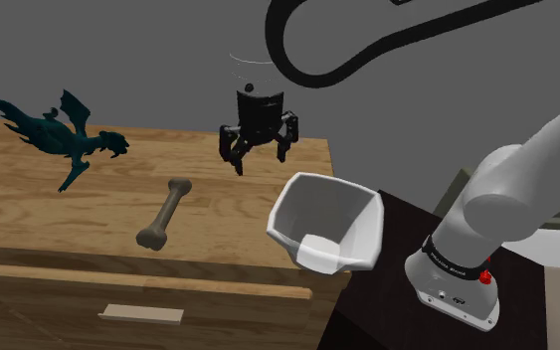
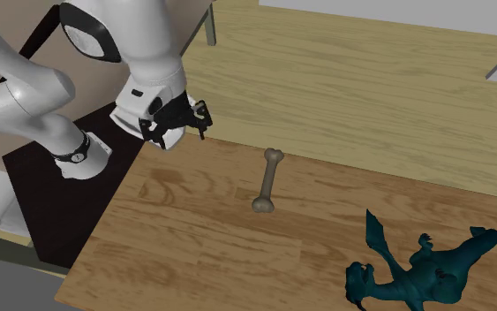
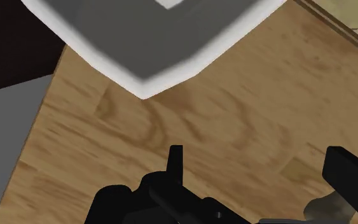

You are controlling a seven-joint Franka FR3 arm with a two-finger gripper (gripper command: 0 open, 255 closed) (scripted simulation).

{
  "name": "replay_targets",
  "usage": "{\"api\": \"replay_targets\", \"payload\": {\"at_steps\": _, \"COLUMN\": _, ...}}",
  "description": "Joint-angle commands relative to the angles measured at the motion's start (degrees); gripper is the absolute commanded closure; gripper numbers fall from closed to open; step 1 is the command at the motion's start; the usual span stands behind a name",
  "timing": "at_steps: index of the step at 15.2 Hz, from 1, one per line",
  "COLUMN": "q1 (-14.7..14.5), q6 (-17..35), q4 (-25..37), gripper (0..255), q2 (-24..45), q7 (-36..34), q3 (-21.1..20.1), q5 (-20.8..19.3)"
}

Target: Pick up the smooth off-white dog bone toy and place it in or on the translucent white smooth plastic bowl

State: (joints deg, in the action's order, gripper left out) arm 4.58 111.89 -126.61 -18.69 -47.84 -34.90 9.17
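As the shoulder view shows it, gripper (image 1: 260,157): black, pointing down over the far edge of the wooden table (image 1: 49,234), fingers spread, clasping nothing.
Shoulder view, bone toy (image 1: 165,213): dull tan, flat on the table at 8 o'clock from the gripper, well apart from it; long axis runs 1 to 7 o'clock.
Shoulder view, bowl (image 1: 362,229): white, squarish, at the table's corner, 4 o'clock from the gripper and 3 o'clock from the bone toy, not touching the toy.
Shoulder view, dragon figure (image 1: 64,139): teal, 9 o'clock from the gripper.
Second exterior view, gripper (image 2: 182,128): over the table (image 2: 193,256) corner, next to the dark stand (image 2: 61,203).
Second exterior view, bone toy (image 2: 267,181): on bare wood, 4 o'clock from the gripper, apart from it; axis roughly 12 to 6.
Second exterior view, dragon figure (image 2: 418,269): 4 o'clock from the bone toy.
Wrist view, fingers (image 3: 175,162): stand apart above the table (image 3: 203,127), nothing between them.
Wrist view, bowl (image 3: 107,63): white rim corner ahead of the fingertips, on the wood.
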Motion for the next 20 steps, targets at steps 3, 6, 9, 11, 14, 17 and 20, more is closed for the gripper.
{"api": "replay_targets", "payload": {"at_steps": 3, "q1": 2.2, "q6": 2.1, "q4": 6.6, "gripper": 0, "q2": 10.4, "q7": -14.0, "q3": -6.2, "q5": -5.7}}
{"api": "replay_targets", "payload": {"at_steps": 6, "q1": 2.2, "q6": 2.5, "q4": 12.8, "gripper": 0, "q2": 19.9, "q7": -25.0, "q3": -9.2, "q5": -12.7}}
{"api": "replay_targets", "payload": {"at_steps": 9, "q1": -0.4, "q6": 1.5, "q4": 20.1, "gripper": 0, "q2": 29.7, "q7": -35.4, "q3": -9.4, "q5": -20.2}}
{"api": "replay_targets", "payload": {"at_steps": 11, "q1": -3.5, "q6": 0.1, "q4": 25.5, "gripper": 0, "q2": 35.8, "q7": -41.2, "q3": -8.1, "q5": -24.3}}
{"api": "replay_targets", "payload": {"at_steps": 14, "q1": -8.4, "q6": -2.4, "q4": 34.5, "gripper": 0, "q2": 44.3, "q7": -48.0, "q3": -5.4, "q5": -28.9}}
{"api": "replay_targets", "payload": {"at_steps": 17, "q1": -13.5, "q6": -5.5, "q4": 44.9, "gripper": 0, "q2": 52.4, "q7": -53.1, "q3": -2.2, "q5": -32.0}}
{"api": "replay_targets", "payload": {"at_steps": 20, "q1": -14.0, "q6": -4.6, "q4": 45.0, "gripper": 0, "q2": 53.6, "q7": -53.8, "q3": -1.6, "q5": -32.5}}
